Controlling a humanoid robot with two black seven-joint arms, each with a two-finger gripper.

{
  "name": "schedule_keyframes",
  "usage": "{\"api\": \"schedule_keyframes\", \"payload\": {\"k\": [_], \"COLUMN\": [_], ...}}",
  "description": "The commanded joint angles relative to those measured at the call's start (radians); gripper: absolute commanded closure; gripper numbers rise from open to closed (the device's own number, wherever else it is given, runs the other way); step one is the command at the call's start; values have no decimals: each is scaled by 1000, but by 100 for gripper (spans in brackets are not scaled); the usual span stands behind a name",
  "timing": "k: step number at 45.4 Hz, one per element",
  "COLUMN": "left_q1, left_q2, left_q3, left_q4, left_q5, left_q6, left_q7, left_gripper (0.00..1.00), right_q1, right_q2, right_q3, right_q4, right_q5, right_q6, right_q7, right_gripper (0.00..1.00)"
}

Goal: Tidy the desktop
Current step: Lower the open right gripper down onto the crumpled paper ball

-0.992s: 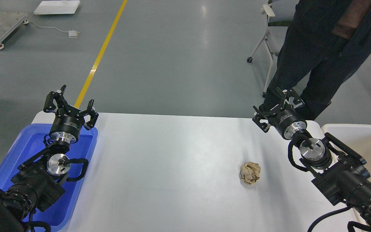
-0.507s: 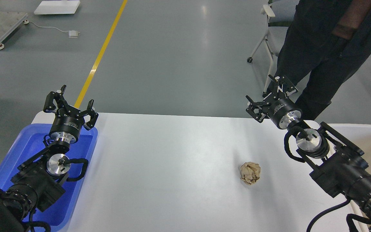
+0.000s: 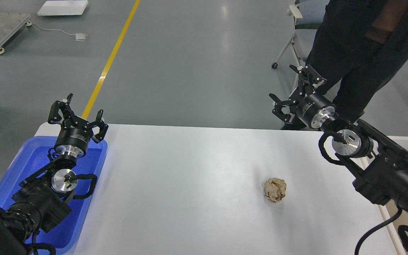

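The white desktop (image 3: 190, 177) fills the middle of the head view. A crumpled brown paper ball (image 3: 275, 190) lies on it, right of centre. My left gripper (image 3: 77, 114) is open and empty, held above the far end of the blue tray (image 3: 30, 163) at the left. My right gripper (image 3: 290, 90) is open and empty, raised beyond the desktop's far right edge, well above and behind the paper ball.
A beige bin with a white rim (image 3: 407, 148) stands at the desktop's right end, partly hidden by my right arm. A person in dark clothes (image 3: 360, 46) stands just past the far right corner, beside a chair (image 3: 296, 32).
My right gripper has risen and swung away from me, from just over the desktop's far right edge to above the floor near the person. The left arm and the paper ball have not moved.
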Motion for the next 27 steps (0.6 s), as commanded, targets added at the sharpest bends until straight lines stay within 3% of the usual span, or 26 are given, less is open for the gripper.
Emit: {"api": "schedule_keyframes", "payload": {"k": [1,9,15,27], "left_q1": [0,0,0,0], "left_q2": [0,0,0,0], "left_q3": [0,0,0,2], "left_q4": [0,0,-1,-1], "left_q5": [0,0,0,0], "left_q6": [0,0,0,-2], "left_q7": [0,0,0,1], "left_gripper": [0,0,0,0], "right_q1": [118,349,480,537], "right_q2": [-99,-167,-159,-153], "right_q3": [-290,-742,-1035,-1355], "right_q4": [122,194,201,214], "right_q5": [-68,-117,-110,-113], "right_q6": [-6,-57,-163,-203], "right_q7": [7,36,102,234], "right_gripper": [0,0,0,0]}}
